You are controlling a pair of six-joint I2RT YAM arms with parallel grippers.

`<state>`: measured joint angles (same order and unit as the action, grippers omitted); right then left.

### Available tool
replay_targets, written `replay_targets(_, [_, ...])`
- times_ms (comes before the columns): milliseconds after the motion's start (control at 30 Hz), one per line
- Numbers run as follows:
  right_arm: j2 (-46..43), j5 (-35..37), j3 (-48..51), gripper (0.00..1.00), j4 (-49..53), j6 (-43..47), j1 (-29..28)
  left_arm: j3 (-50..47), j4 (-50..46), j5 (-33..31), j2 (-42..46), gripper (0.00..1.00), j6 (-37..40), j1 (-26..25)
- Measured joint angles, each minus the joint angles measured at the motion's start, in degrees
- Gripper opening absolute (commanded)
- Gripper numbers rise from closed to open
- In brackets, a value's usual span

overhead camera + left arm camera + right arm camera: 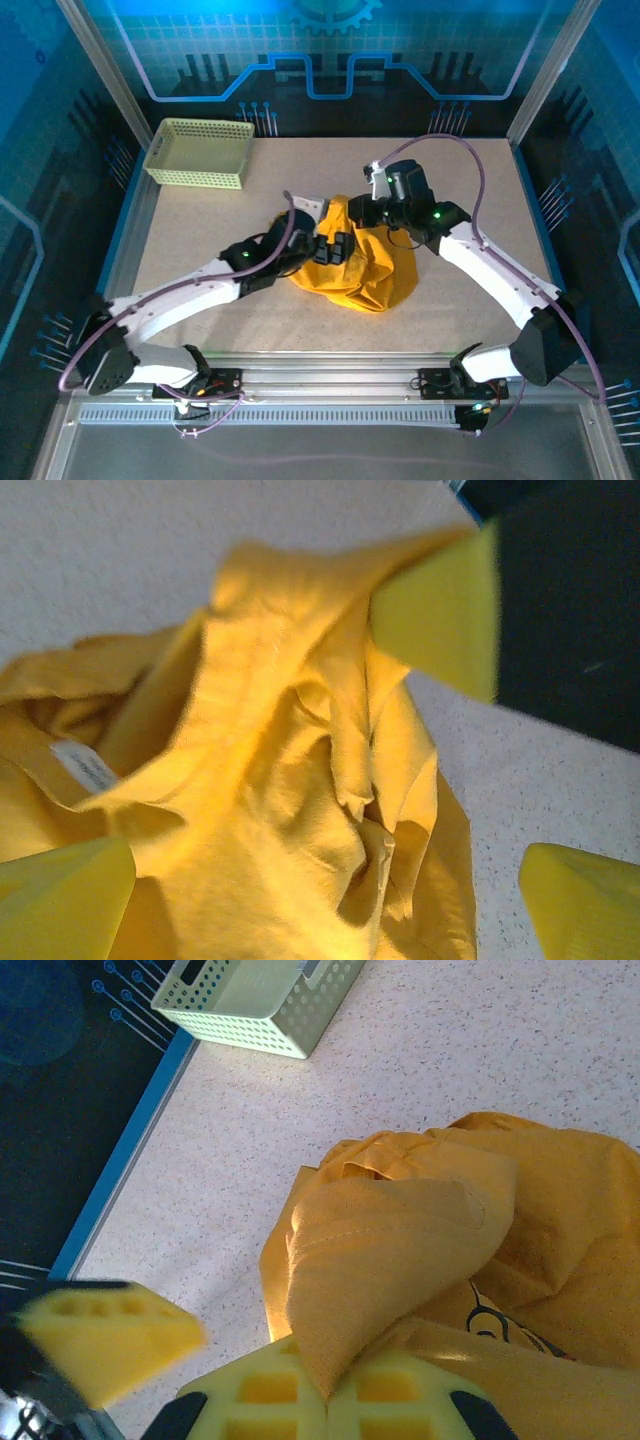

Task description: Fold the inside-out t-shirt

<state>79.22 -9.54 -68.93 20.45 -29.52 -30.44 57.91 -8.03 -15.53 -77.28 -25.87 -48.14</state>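
Two grippers meet at one crumpled heap of cloth. The right gripper (328, 1385) has its yellow pads pressed together on a fold of the inside-out t-shirt (400, 1240). The pinched fold rises from between the pads, and a line of stitching runs along its edge. Just right of that fold, a bit of dark printed lettering (490, 1325) shows on the shirt's surface.

The left gripper (325, 865) is spread wide. Its two yellow fingers (60, 900) stand apart at either side of the shirt, with bunched cloth lying in the gap between them and neither finger closed on it. From this wrist view the shirt is a mass of deep folds, and a small white label (85, 765) sits inside the cloth toward its left side.

From above, the mustard-yellow shirt lies heaped on the speckled table (300, 170). The left gripper comes in at the shirt's left edge and the right gripper at its far edge, so the two are close together over the cloth.

A pale yellow-green mesh basket (200, 152) stands well apart from the shirt, beyond it and to its left, near the table's far left corner.
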Motion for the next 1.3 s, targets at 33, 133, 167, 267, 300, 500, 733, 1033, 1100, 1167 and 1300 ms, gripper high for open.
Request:
replay_targets(33, [0.00, 0.42, -0.09, 0.00, 0.02, -0.44, -0.39, 0.02, 0.83, -0.07, -2.23, 0.97, -1.16, -0.15])
replay_targets(133, [0.00, 1.60, -0.11, 0.00, 0.00, -1.44, -1.31, 0.52, 0.61, -1.01, -7.69, 0.87, -3.48, -0.24])
replay_targets(167, [0.00, 1.90, -0.11, 0.00, 0.02, -1.62, -1.44, 0.96, 0.39, -1.55, -9.29, 0.81, -4.33, -0.24])
replay_targets(267, [-0.11, 3.34, -0.11, 0.00, 0.09, -1.86, -1.53, 2.32, -0.26, -2.60, -11.82, 0.60, -5.35, -0.22])
replay_targets(300, [-0.13, 3.74, -0.11, 0.00, 0.11, -1.84, -1.53, 2.45, -0.24, -2.78, -11.93, 0.54, -5.42, -0.22])
replay_targets(500, [-0.35, 6.19, -0.26, 0.00, 0.57, -1.75, -0.96, 2.40, 1.38, -2.67, -11.91, 0.17, -4.96, -0.13])
replay_targets(733, [1.75, 6.78, -2.16, 0.55, 2.25, 0.83, 4.33, -7.34, 11.80, 7.43, -5.97, 0.00, -4.44, 3.78])
replay_targets(1033, [-5.53, 4.04, 12.07, 0.68, -0.42, 5.33, 3.13, -13.03, 20.50, 20.57, -4.48, 0.00, -5.70, 10.47])
replay_targets(1100, [-4.90, 3.87, 14.53, 0.68, -1.01, 4.39, 2.27, -13.03, 21.24, 22.14, -3.96, 0.00, -5.62, 10.47])
replay_targets(1167, [-2.86, 3.50, 15.72, 0.68, -2.05, 3.32, 1.84, -13.03, 22.08, 23.61, -3.32, 0.00, -5.53, 10.49])
replay_targets(1300, [2.80, 3.98, 15.21, 0.54, -4.35, 1.20, 1.66, -13.05, 23.21, 25.94, -2.54, 0.00, -5.35, 10.49])
